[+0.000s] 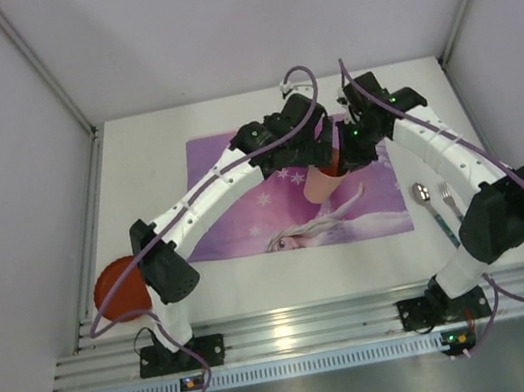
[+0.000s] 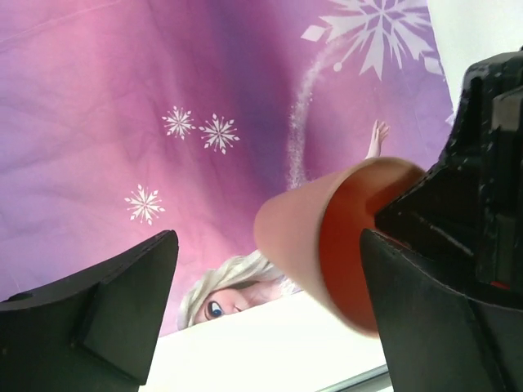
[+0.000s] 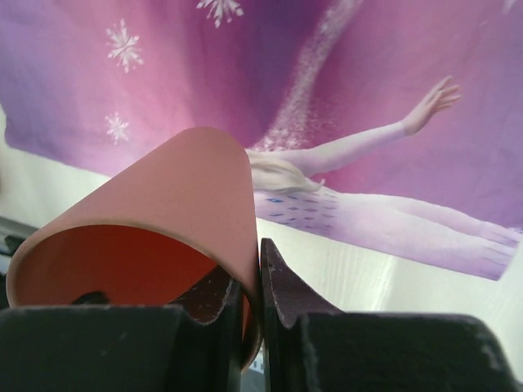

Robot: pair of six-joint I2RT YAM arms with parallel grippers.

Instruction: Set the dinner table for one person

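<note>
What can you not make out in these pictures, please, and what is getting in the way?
- Top view: the red plate is partly covered by the left arm.
- Top view: the handle ends of the spoon and fork run under the right arm.
- Top view: the wrists hide where the right gripper pinches the cup.
- Wrist views: plate and cutlery are out of frame.

Bright even light; faint shadows; cup [image 2: 302, 237] blurred at left wrist.

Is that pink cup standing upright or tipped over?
Tipped. The cup hangs slanted above the mat, its mouth facing sideways and its wall pinched by the right gripper.
</note>
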